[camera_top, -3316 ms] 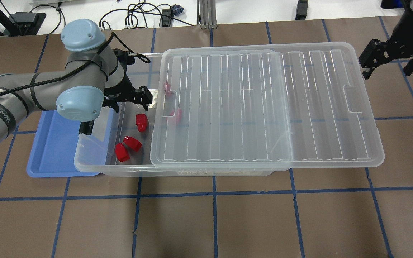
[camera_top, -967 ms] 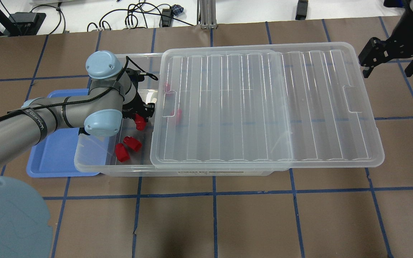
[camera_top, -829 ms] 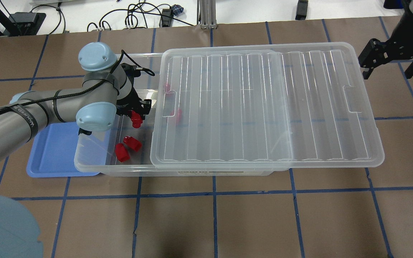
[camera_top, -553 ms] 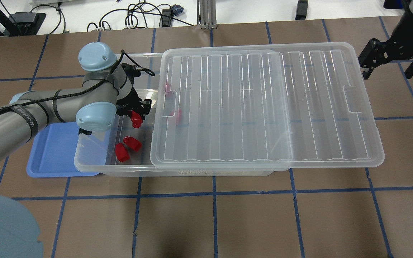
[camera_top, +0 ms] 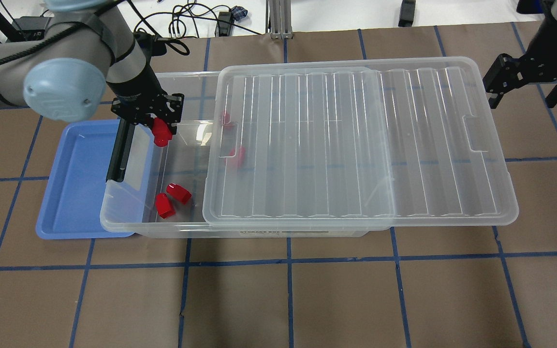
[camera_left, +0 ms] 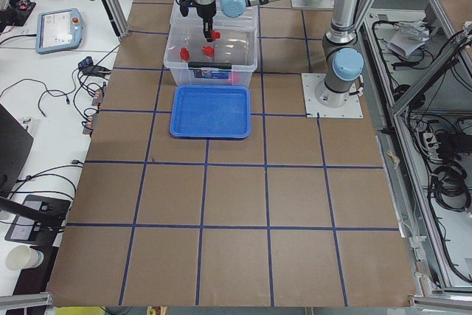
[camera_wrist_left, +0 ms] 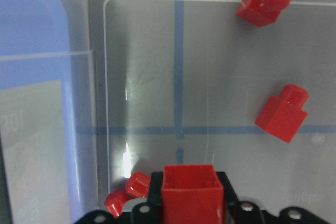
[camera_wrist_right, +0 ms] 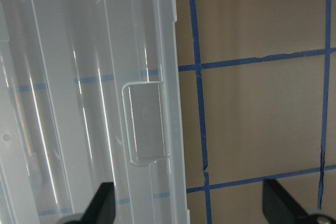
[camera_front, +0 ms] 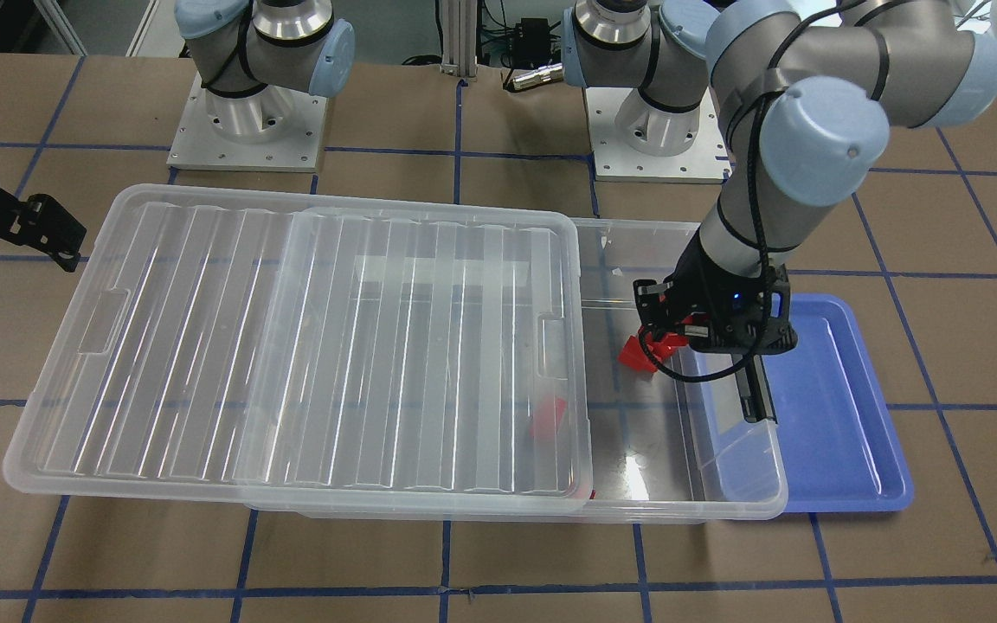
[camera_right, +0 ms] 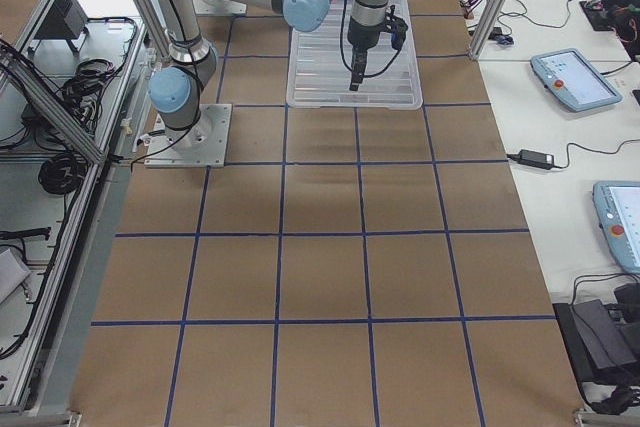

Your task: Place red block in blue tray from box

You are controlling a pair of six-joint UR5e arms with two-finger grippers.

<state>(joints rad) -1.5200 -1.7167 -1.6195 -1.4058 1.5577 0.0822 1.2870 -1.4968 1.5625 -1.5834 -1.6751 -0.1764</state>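
Note:
My left gripper (camera_top: 160, 126) is shut on a red block (camera_top: 161, 132) and holds it in the air above the open left end of the clear box (camera_top: 128, 226). The left wrist view shows the block (camera_wrist_left: 189, 196) between the jaws, over the box floor. It also shows in the front view (camera_front: 642, 354). The blue tray (camera_top: 73, 193) lies just left of the box, partly under its end. My right gripper (camera_top: 525, 92) hangs open and empty beyond the lid's far right corner.
The ribbed clear lid (camera_top: 356, 145) is slid right and covers most of the box. Two loose red blocks (camera_top: 178, 192) (camera_top: 165, 206) lie in the open part, two more (camera_top: 237, 155) under the lid. A black latch handle (camera_top: 118, 150) stands at the box's left end.
My left gripper came down onto a red block in the box, shut on it, then rose with it. The right arm barely moved.

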